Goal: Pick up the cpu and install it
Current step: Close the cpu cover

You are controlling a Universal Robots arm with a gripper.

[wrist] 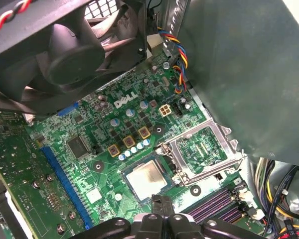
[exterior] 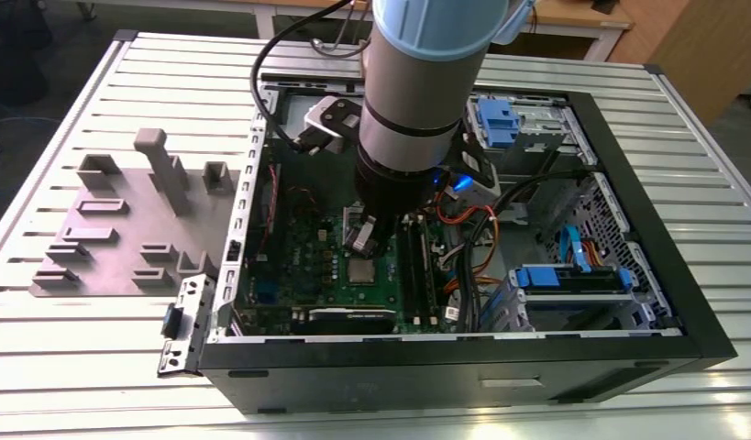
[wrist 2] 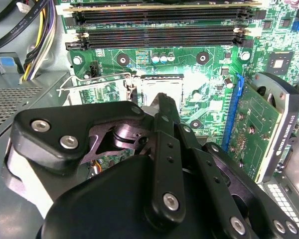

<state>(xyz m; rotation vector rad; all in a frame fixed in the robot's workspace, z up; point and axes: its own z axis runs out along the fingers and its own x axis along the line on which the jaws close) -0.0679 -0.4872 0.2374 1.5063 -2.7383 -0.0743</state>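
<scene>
The gripper [wrist: 162,206] is hovering just above the cpu [wrist: 146,179], its dark fingertips drawn together into a narrow point and carrying nothing that can be seen. In the first wrist view the cpu is lying flat in the socket on the green motherboard [wrist: 84,164], its silvery top facing up, with the silver socket frame [wrist: 202,154] swung open beside it. In the exterior view the gripper [exterior: 363,240] is hanging over the same chip [exterior: 361,269] deep inside the computer case [exterior: 448,367], with the grey holder blocks [exterior: 130,229] sitting well apart on the slatted table [exterior: 93,348], toward the exterior view's left.

The risk, as I judge it, is that the chip is resting slightly off its seat; any downward press from the fingertips could then be bending socket contacts. The open frame is also standing close to the fingers, so a sideways drift could be catching it. In the second wrist view the fingertips [wrist 2: 165,102] are covering the socket's middle, so whether the seating is true cannot be told.
</scene>
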